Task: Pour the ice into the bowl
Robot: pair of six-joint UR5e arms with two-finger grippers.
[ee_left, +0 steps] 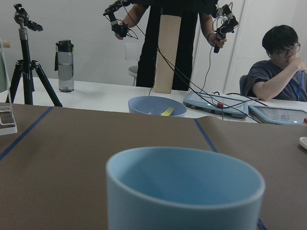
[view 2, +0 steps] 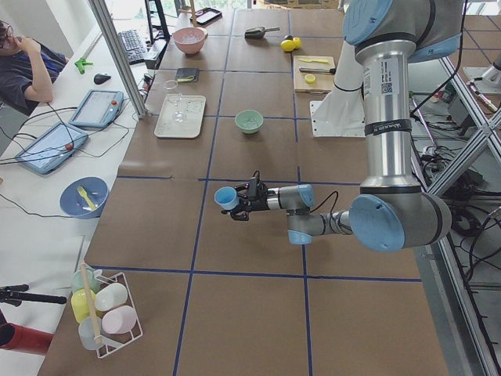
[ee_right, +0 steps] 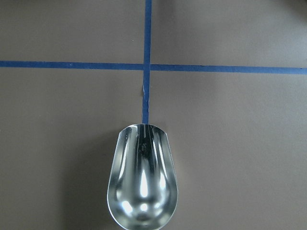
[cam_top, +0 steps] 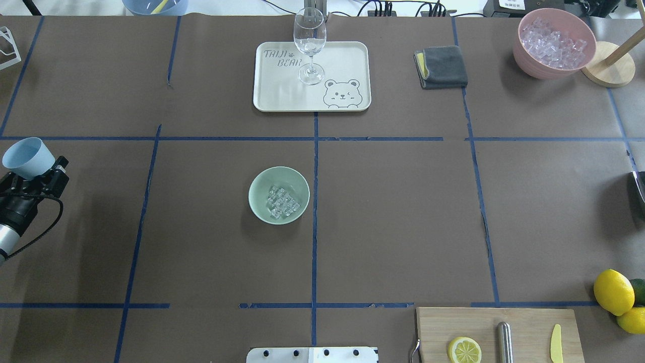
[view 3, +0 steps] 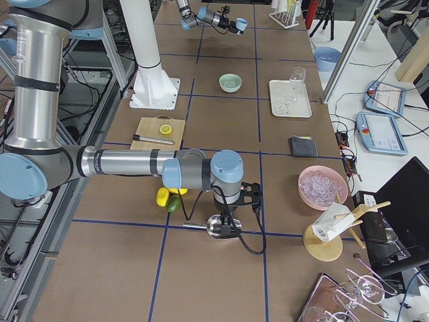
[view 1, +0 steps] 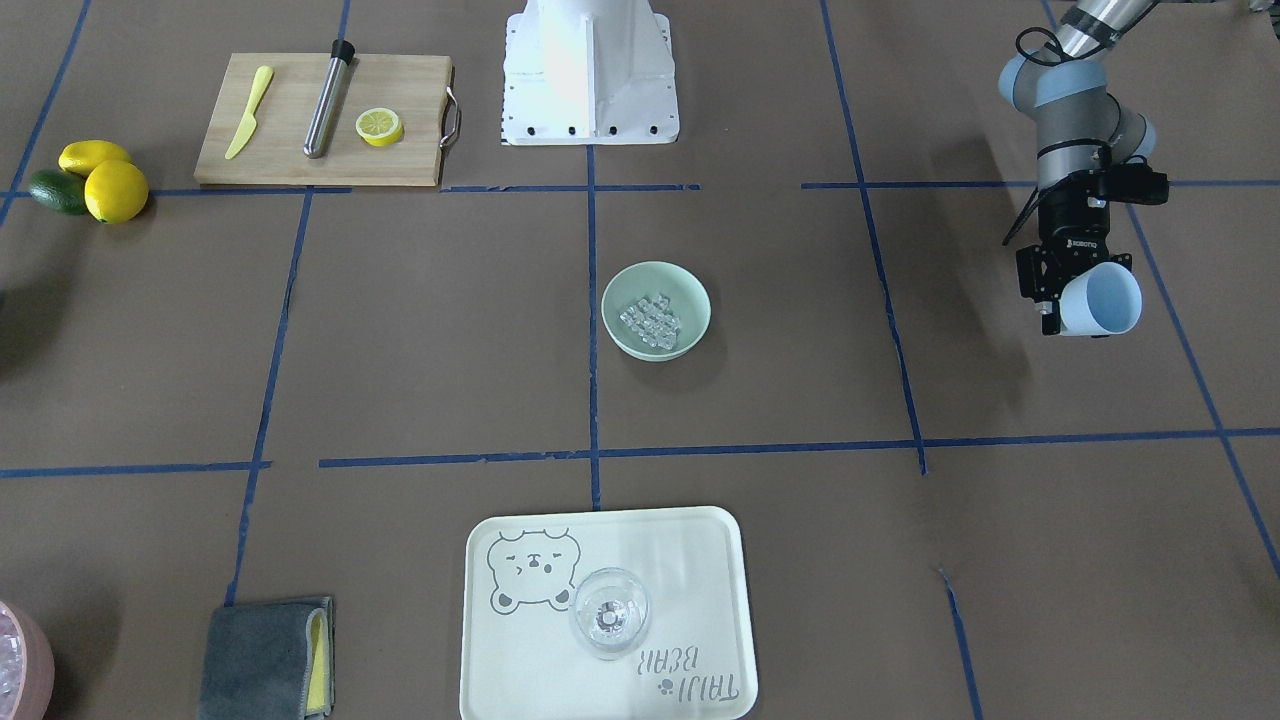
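Note:
The pale mint-green bowl [cam_top: 261, 185] stands near the table's middle, also in the front view [view 1: 692, 292]. The ice [cam_top: 282, 202] lies in it as a cluster of clear cubes [view 1: 650, 320]. My left gripper [cam_top: 36, 174] is far to the bowl's left, above the table, shut on a light blue cup [cam_top: 27, 157]. The cup is roughly upright in the front view [view 1: 1102, 298]. It looks empty in the left wrist view [ee_left: 184, 187]. My right gripper [view 3: 231, 216] is over a metal scoop [ee_right: 142, 184]. I cannot tell if it is open or shut.
A cream tray [cam_top: 347, 55] holding a wine glass [cam_top: 309, 43] is at the far side. Beside it are a grey cloth [cam_top: 442, 66] and a pink bowl of ice [cam_top: 552, 43]. A cutting board [view 1: 320, 120], lemons [view 1: 105, 180] and the robot base [view 1: 590, 70] are on the near side.

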